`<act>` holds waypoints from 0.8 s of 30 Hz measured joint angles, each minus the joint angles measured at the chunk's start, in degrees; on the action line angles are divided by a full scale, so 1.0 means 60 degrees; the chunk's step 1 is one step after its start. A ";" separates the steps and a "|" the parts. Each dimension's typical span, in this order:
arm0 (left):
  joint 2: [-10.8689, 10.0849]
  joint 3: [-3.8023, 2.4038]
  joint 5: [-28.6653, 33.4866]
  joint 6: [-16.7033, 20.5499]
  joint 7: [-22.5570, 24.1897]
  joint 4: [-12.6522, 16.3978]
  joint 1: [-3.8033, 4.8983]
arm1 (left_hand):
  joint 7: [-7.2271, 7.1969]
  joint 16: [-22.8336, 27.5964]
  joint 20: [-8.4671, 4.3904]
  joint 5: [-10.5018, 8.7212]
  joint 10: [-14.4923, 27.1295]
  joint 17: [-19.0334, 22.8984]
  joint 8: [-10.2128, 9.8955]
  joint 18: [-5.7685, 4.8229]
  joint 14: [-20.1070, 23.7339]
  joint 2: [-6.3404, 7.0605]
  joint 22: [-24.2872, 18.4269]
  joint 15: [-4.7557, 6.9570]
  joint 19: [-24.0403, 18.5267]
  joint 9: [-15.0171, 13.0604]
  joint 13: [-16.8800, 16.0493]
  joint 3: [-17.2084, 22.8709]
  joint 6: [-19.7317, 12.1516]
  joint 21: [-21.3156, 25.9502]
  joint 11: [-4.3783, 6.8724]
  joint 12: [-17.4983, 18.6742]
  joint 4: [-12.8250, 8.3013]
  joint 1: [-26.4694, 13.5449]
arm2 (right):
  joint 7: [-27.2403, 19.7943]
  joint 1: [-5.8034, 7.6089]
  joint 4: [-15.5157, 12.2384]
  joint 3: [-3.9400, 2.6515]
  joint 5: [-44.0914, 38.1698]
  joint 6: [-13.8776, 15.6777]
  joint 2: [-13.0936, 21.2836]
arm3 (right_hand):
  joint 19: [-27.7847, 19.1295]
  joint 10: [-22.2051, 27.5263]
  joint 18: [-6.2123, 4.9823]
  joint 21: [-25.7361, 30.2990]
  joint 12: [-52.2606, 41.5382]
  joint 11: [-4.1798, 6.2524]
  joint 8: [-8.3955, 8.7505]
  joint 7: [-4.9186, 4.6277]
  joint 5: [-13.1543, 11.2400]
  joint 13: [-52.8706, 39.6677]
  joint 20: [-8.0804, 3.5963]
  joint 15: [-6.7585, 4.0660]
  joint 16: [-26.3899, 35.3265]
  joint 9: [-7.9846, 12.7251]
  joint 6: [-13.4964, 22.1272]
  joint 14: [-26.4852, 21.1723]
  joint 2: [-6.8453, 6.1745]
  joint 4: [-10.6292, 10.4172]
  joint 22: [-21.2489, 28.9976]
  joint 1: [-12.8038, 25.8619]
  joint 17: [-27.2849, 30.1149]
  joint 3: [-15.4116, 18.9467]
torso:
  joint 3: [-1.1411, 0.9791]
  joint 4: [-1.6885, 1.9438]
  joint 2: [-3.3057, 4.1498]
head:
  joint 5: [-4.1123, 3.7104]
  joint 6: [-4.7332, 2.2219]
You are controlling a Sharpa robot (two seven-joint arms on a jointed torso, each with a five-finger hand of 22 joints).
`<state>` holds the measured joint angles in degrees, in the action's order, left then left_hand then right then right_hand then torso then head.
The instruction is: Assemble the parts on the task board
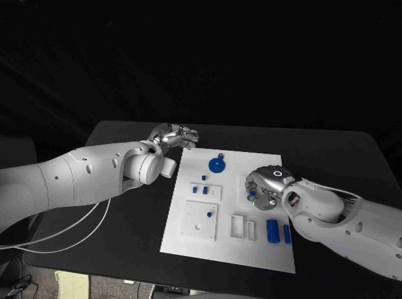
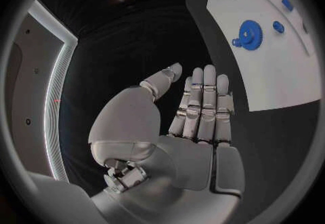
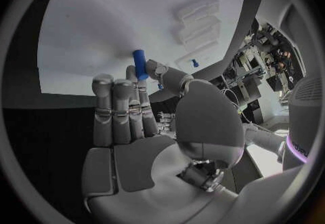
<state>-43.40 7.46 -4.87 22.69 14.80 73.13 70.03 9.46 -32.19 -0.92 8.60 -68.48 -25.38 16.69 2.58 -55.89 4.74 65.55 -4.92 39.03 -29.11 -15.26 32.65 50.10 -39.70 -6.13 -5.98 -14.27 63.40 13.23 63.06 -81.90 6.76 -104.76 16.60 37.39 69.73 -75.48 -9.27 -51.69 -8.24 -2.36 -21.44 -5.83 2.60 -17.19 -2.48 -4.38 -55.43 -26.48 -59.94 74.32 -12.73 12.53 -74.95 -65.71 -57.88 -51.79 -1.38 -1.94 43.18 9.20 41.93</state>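
- Right hand (image 1: 266,187) hovers over the right half of the task board (image 1: 188,243); the right wrist view shows a small blue peg (image 3: 140,64) pinched between thumb and fingertip, the other fingers (image 3: 114,106) straight and side by side.
- Just ahead of that hand, toward the board's far edge, lies the blue gear (image 1: 217,164).
- Beside its wrist, nearer the robot, 2 blue blocks (image 1: 273,230) lie on the board, with white slotted holders (image 1: 238,225) next to them.
- Left hand (image 1: 176,136) hangs off the board's far left corner, above the black table (image 1: 120,140), fingers extended and close together, holding nothing.
- Seen from the left wrist, the gear (image 2: 249,34) sits beyond the left hand's fingertips, well apart from them.
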 measured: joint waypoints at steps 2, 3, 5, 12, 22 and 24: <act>0.0003 0.0000 0.0000 -0.0001 0.0000 -0.0002 0.0000 | 0.0000 0.0000 0.0000 0.0000 0.0000 0.0000 0.0000 -0.0001 0.0000 0.0000 0.0000 0.0000 0.0000 0.0000 0.0000 0.0000 0.0000 0.0000 0.0000 0.0000 0.0000 0.0000 | 0.0024 -0.0001 -0.0035 0.0000 -0.0034 0.0091 0.0008 | 0.0002 -0.0001 0.0000 -0.0012 -0.0002 0.0001 -0.0032 0.0032 -0.0001 0.0000 -0.0001 -0.0015 -0.0001 -0.0016 -0.0031 0.0015 0.0000 0.0031 0.0000 0.0000 -0.0010 -0.0017 | 0.0000 0.0000 0.0000 | -0.0004 0.0002; 0.0004 0.0000 0.0000 -0.0001 0.0000 -0.0003 0.0000 | 0.0000 0.0000 0.0000 0.0000 0.0000 -0.0006 0.0000 -0.0001 0.0000 0.0000 0.0000 0.0000 0.0000 0.0000 0.0000 0.0000 0.0000 0.0000 0.0000 0.0000 0.0000 0.0000 | 0.0036 -0.0002 -0.0056 -0.0001 -0.0054 0.0140 0.0013 | 0.0020 -0.0003 0.0001 -0.0039 -0.0006 0.0001 -0.0049 0.0039 -0.0002 0.0000 -0.0019 -0.0018 -0.0004 -0.0017 -0.0039 0.0018 0.0000 0.0034 0.0000 0.0000 -0.0009 -0.0014 | 0.0001 0.0000 0.0000 | -0.0005 0.0002; 0.0007 0.0000 0.0000 -0.0001 0.0000 -0.0009 0.0000 | 0.0000 0.0000 0.0000 0.0000 0.0000 -0.0013 0.0000 0.0000 0.0000 -0.0012 0.0000 0.0000 0.0000 0.0000 0.0000 0.0000 0.0000 0.0000 0.0000 0.0000 0.0000 -0.0012 | 0.0062 -0.0004 -0.0101 -0.0002 -0.0094 0.0240 0.0036 | 0.0035 -0.0036 0.0005 -0.0074 -0.0032 0.0002 -0.0049 0.0047 -0.0028 0.0000 -0.0032 -0.0034 -0.0041 -0.0045 -0.0048 0.0035 0.0000 0.0034 0.0000 0.0000 -0.0021 -0.0014 | 0.0002 0.0001 0.0000 | -0.0006 0.0003; 0.0010 0.0000 0.0000 -0.0002 0.0002 -0.0031 0.0000 | 0.0001 0.0000 0.0000 0.0000 0.0000 -0.0025 0.0000 -0.0001 0.0000 -0.0036 0.0008 0.0000 0.0000 -0.0001 -0.0001 0.0026 0.0001 0.0000 0.0000 0.0000 0.0026 -0.0037 | 0.0118 -0.0015 -0.0214 -0.0117 -0.0204 0.0479 0.0131 | 0.0068 -0.0054 0.0007 -0.0076 -0.0032 -0.0014 -0.0049 0.0048 -0.0034 0.0000 -0.0037 -0.0052 -0.0044 -0.0085 -0.0048 0.0057 0.0000 0.0061 0.0000 0.0000 -0.0021 -0.0039 | 0.0007 -0.0002 0.0000 | -0.0004 -0.0002; 0.0015 0.0000 0.0000 -0.0002 0.0004 -0.0038 -0.0001 | 0.0002 0.0000 0.0000 0.0000 0.0000 -0.0024 0.0000 -0.0002 0.0000 -0.0036 0.0007 0.0000 0.0000 -0.0001 -0.0001 0.0026 0.0002 0.0000 0.0000 0.0000 0.0026 -0.0036 | 0.0148 0.0049 -0.1117 -0.0512 -0.0138 0.0610 0.0365 | 0.0082 -0.0108 0.0008 -0.0116 -0.0033 0.0028 -0.0084 0.0048 0.0003 0.0000 -0.0048 -0.0037 -0.0045 -0.0087 -0.0048 0.0072 0.0000 0.0063 0.0000 0.0000 -0.0030 -0.0038 | 0.0008 -0.0005 -0.0003 | 0.0017 -0.0040; 0.0011 0.0000 0.0000 -0.0001 0.0004 -0.0038 -0.0001 | 0.0004 0.0000 0.0000 0.0000 0.0000 -0.0027 0.0000 -0.0002 0.0000 -0.0036 0.0006 0.0000 0.0000 -0.0001 -0.0001 0.0026 0.0005 0.0000 0.0000 0.0000 0.0026 -0.0037 | 0.0136 0.0044 -0.1259 -0.0511 -0.0084 0.0652 0.0317 | 0.0082 -0.0112 0.0008 -0.0116 -0.0033 0.0024 -0.0084 0.0048 0.0003 0.0000 -0.0049 -0.0037 -0.0045 -0.0093 -0.0047 0.0072 0.0000 0.0063 0.0000 0.0000 -0.0030 -0.0037 | 0.0010 -0.0006 -0.0003 | 0.0034 -0.0040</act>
<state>-43.33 7.46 -4.87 22.68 14.83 72.90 70.03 9.48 -32.20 -0.92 8.60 -68.48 -25.55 16.69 2.57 -55.89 4.52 65.59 -4.92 39.03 -29.12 -15.26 32.81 50.13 -39.70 -6.13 -5.98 -14.12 63.18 14.05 63.32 -89.45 3.69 -105.26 20.51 39.29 70.22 -76.15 -9.22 -52.39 -8.44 -2.21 -21.95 -5.54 2.62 -17.19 -2.77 -4.60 -55.70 -27.04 -60.23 74.75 -12.73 12.91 -74.95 -65.71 -58.05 -52.01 -1.32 -1.98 43.17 9.40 41.69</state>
